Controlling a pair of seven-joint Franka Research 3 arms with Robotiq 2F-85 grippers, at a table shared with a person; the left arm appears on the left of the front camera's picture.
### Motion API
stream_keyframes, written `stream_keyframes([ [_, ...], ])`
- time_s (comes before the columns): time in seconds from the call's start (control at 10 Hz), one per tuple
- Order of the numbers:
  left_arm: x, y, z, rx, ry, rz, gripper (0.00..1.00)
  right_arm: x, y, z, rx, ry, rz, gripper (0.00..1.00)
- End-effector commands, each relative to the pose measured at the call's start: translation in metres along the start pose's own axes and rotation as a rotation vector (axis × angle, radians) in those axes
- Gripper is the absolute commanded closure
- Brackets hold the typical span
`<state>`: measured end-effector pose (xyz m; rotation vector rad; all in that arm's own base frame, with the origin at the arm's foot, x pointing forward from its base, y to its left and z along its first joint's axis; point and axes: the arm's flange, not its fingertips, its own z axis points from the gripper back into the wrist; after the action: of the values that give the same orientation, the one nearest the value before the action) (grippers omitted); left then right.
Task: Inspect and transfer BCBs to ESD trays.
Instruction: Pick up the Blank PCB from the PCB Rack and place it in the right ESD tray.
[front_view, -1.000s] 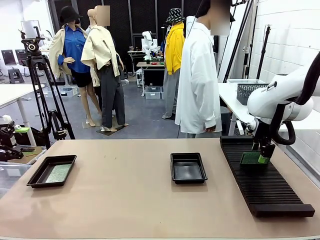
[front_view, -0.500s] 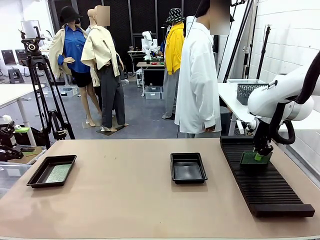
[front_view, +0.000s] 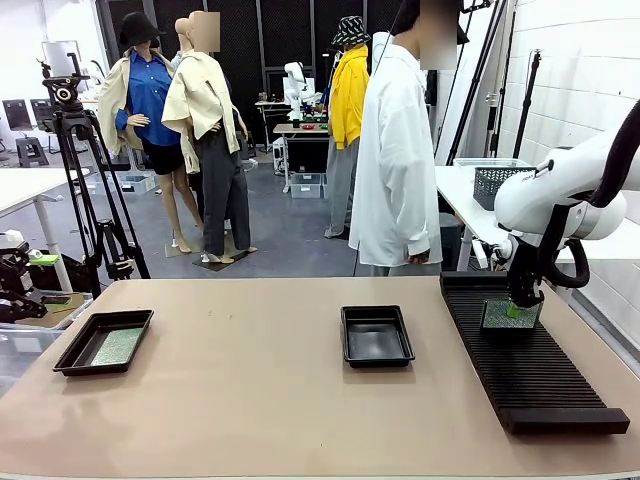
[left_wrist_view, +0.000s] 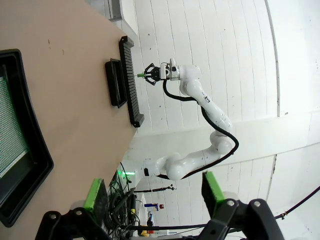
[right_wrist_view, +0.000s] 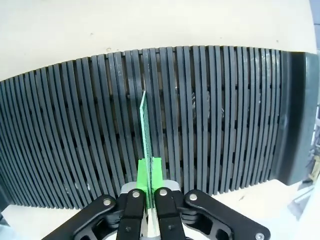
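Now, right gripper (right_wrist_view: 148, 172) was clamped on the top edge of a thin green circuit board (right_wrist_view: 145, 125) standing upright in the long black ribbed rack (right_wrist_view: 225, 125). Best lifted straight up, no twist. Empty left gripper (left_wrist_view: 152, 192) stood apart.

Two trays (front_view: 97, 371) (front_view: 378, 362), two BCBs (front_view: 118, 346) (front_view: 508, 317), one rack (front_view: 530, 380)

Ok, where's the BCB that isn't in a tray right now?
Front view, right side of the table: the BCB stands on edge near the middle of the black slotted rack, pinched by the right gripper.
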<state>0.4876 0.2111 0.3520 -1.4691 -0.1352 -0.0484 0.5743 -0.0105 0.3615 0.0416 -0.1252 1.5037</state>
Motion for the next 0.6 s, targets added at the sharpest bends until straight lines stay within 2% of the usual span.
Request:
stream_keyframes([
  [0.0,0.000,-0.002,0.001,0.000,-0.001,-0.004,0.00,0.000,-0.007,0.001,0.024,0.007,0.025,1.00],
  [0.5,0.000,-0.002,0.001,0.000,-0.001,-0.004,0.00,0.002,-0.011,0.012,0.048,0.008,-0.016,1.00],
])
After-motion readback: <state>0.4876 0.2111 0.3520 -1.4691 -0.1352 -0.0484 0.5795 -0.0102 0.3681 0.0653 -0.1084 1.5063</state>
